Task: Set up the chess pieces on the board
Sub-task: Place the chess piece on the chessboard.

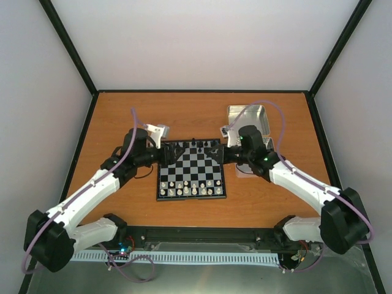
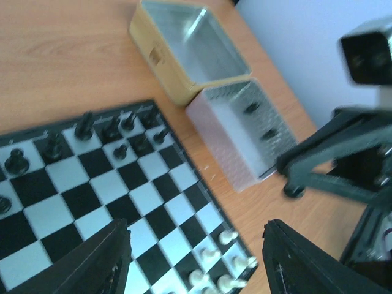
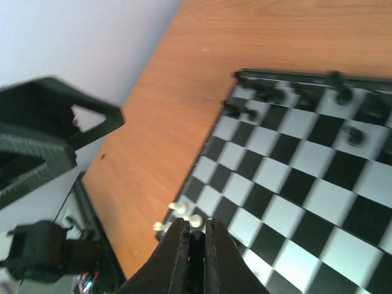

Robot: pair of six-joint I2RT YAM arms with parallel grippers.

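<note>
Black fingers (image 2: 113,263) of the left gripper (image 2: 196,228) fill the bottom corners of the left wrist view. They stand wide apart with nothing between them, above the board (image 2: 92,184). In the right wrist view the right gripper (image 3: 196,228) has its fingers closed on a black chess piece, over the board's near left corner.

From above, the black chess pieces (image 1: 195,144) crowd the far edge of the board (image 1: 192,171), and the taller ones seem to stand upright. The left wrist view shows them more closely: the black chess pieces (image 2: 84,125) only partly fill the two far rows, and several are bunched near the far right corner. In the right wrist view they are blurred dark shapes (image 3: 263,92).

White pieces (image 1: 190,190) line the two near rows. The board is square, its sides parallel to the edges of the table (image 1: 184,113), black side away from the arms. It lies mid-table between the two grippers.

Of the wrist views, only the left one shows two open tins beside the board's far right corner. A yellow-sided tin (image 2: 160,61) touches a silver tin (image 2: 223,144), which holds a few dark pieces (image 2: 252,108). From above, one tin (image 1: 248,116) is plain; the right arm hides most of the other.
</note>
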